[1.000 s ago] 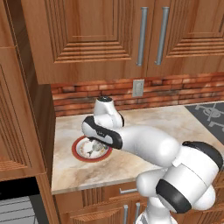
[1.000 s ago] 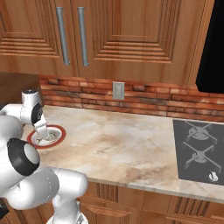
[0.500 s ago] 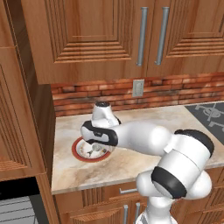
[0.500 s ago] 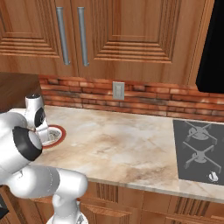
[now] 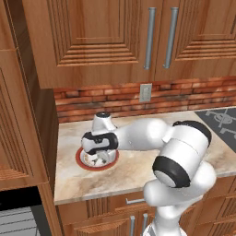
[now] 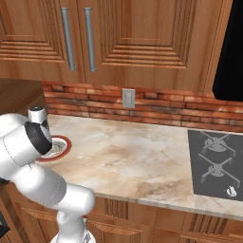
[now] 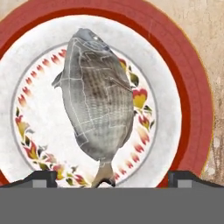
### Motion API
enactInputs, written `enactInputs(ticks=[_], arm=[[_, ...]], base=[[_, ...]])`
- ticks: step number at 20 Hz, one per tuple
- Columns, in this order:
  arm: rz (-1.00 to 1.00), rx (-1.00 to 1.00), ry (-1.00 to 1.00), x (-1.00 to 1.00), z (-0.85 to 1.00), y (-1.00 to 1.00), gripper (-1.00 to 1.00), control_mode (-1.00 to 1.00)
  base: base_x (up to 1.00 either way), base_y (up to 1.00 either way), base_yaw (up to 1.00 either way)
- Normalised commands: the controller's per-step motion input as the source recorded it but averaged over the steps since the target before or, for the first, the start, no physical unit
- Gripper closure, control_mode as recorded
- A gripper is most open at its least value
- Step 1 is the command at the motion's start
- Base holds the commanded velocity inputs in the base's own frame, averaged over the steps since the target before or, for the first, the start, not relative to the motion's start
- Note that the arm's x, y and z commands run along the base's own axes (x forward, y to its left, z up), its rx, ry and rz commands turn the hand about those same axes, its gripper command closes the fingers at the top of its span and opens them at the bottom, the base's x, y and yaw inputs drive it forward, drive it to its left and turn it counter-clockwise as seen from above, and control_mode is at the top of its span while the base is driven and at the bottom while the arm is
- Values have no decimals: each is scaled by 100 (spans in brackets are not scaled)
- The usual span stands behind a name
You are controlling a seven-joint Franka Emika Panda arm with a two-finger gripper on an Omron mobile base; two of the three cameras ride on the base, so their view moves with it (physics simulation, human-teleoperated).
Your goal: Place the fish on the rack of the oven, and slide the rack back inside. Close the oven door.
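The fish (image 7: 97, 107), grey-silver with dark scales, lies on a red-rimmed white plate (image 7: 188, 87) with its tail toward me. My gripper (image 7: 113, 178) hangs straight above it, open, one fingertip on either side of the tail and nothing between them. In the left base view the gripper (image 5: 98, 154) points down over the plate (image 5: 83, 162) at the counter's left end. Grey wires of the rack (image 5: 18, 223) show in the oven's dark opening (image 5: 14, 198) below the counter. The oven door is out of view.
A tall wooden cabinet side (image 5: 27, 115) stands close to the left of the plate. Brick backsplash with an outlet (image 6: 128, 98) runs behind. A gas hob (image 6: 216, 163) sits at the right end of the marble counter (image 6: 142, 161). Upper cabinets with steel handles (image 5: 148, 32) hang overhead.
The hand has come down and a little left over the plate, and the elbow has swung up. The jaws have stayed open.
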Motion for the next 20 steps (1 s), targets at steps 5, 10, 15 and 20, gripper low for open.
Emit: enactInputs(ticks=[5,10,15,20], arm=[[-3,0,2,18,-22,3,-100,-100],[0,0,0,11,-29,0,-100,-100],[0,0,0,4,-34,0,100,-100],[0,0,0,4,-26,2,100,-100]], base=[[0,0,0],[0,0,0],[0,0,0],[0,0,0]])
